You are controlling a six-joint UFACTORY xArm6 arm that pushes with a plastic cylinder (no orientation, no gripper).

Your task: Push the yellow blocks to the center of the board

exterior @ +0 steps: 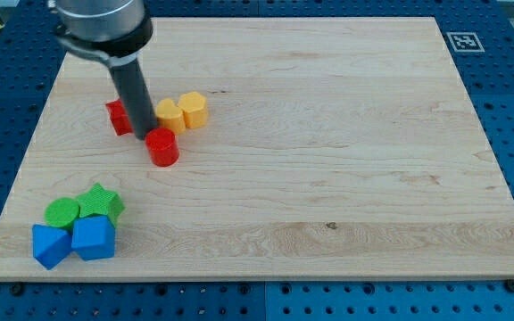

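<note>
My tip (pixel 146 136) sits in the upper left part of the surface (pixel 328 178), a pale wooden board, with the dark rod rising from it toward the view's top left. The end effector is only this rod, so it has nothing to open or close and holds nothing; it just presses sideways against blocks. The tip is touching or all but touching the red cylinder (pixel 161 146), which lies just to its lower right. A red star (pixel 118 117) (partly hidden by the rod, so its shape is hard to read) shows just left of the rod. The two task blocks are side by side to the right of the rod: the yellow heart (pixel 169 116) close against the rod, and the yellow hexagon (pixel 192 110) touching it on the view's right. Both yellows are still in the upper left quarter, well apart from the middle of the board. Near the lower left corner is a tight cluster: a green cylinder (pixel 62 212) and a green star (pixel 102 201) above, a blue block (pixel 50 245) and a blue cube (pixel 93 238) below, all touching or nearly so and well apart from the tip. A black-and-white marker (pixel 465 41) sits at the board's upper right corner.
</note>
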